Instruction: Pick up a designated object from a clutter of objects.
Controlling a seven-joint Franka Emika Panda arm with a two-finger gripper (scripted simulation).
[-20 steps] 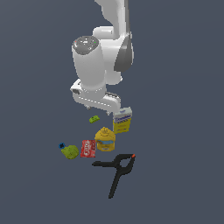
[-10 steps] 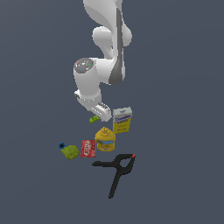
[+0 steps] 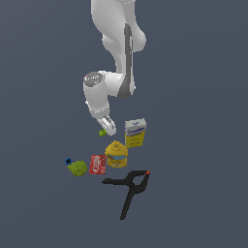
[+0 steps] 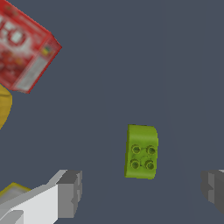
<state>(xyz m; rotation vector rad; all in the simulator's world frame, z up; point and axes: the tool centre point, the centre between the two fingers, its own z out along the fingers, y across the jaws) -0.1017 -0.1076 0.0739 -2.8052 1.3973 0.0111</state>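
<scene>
The tiny lime-green blocky piece (image 3: 102,132) lies on the floor, partly covered by my gripper (image 3: 107,129) in the exterior view. In the wrist view the green piece (image 4: 141,152) shows four studs and lies between my two grey fingertips (image 4: 70,193), about midway, touching neither. The gripper (image 4: 142,192) is open and empty, low over the piece. The clutter sits nearby: yellow-and-white box (image 3: 135,132), squat yellow container (image 3: 116,153), red packet (image 3: 97,164), yellow-green lump (image 3: 77,168) with a blue bit, black spring clamp (image 3: 130,187).
The red packet (image 4: 22,50) and an edge of the yellow container (image 4: 3,107) show in the wrist view, apart from the green piece. The floor is plain dark grey all around.
The arm has come down and swung toward the exterior view's left, bringing the open gripper from above the clutter down over the green piece.
</scene>
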